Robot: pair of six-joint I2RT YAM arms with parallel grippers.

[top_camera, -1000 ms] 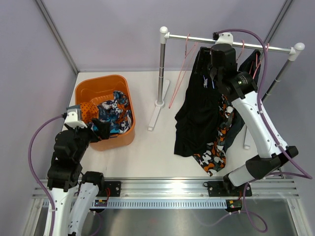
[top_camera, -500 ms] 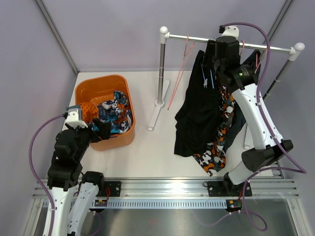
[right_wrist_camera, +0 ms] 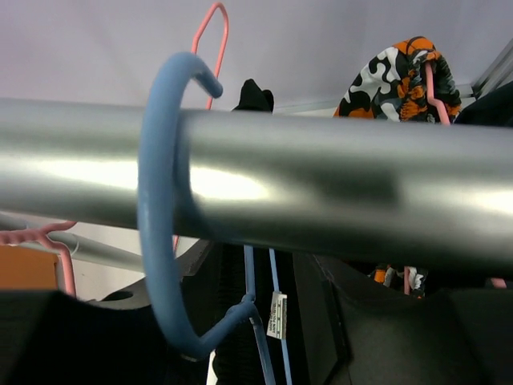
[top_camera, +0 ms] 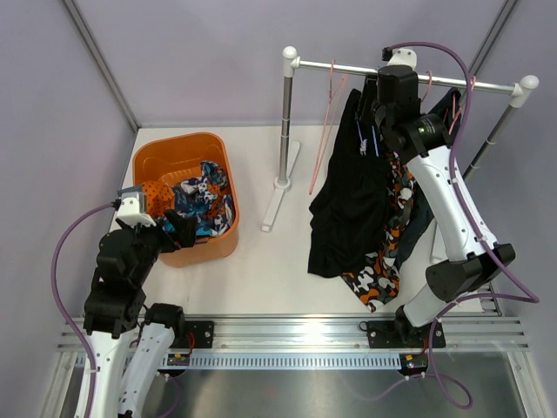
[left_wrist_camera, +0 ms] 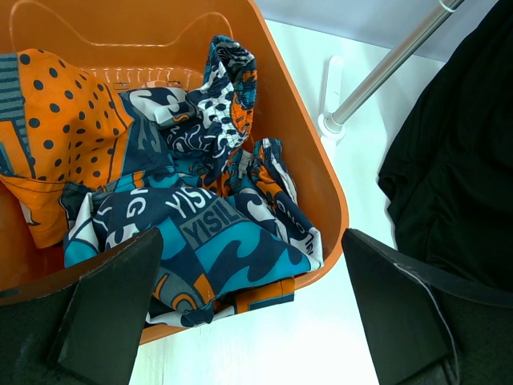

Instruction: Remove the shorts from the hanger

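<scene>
While only its wrist shows a blue hook (right_wrist_camera: 163,241) over the rail (right_wrist_camera: 345,188), the right claw's state is unclear.

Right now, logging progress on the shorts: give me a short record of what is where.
patterned shorts: in basket
black shorts, camo shorts, navy shorts: hanging from rail
pink hanger: bare, on rail
left gripper: open, at basket
right gripper: at rail by blue hanger, opening unclear
</scene>
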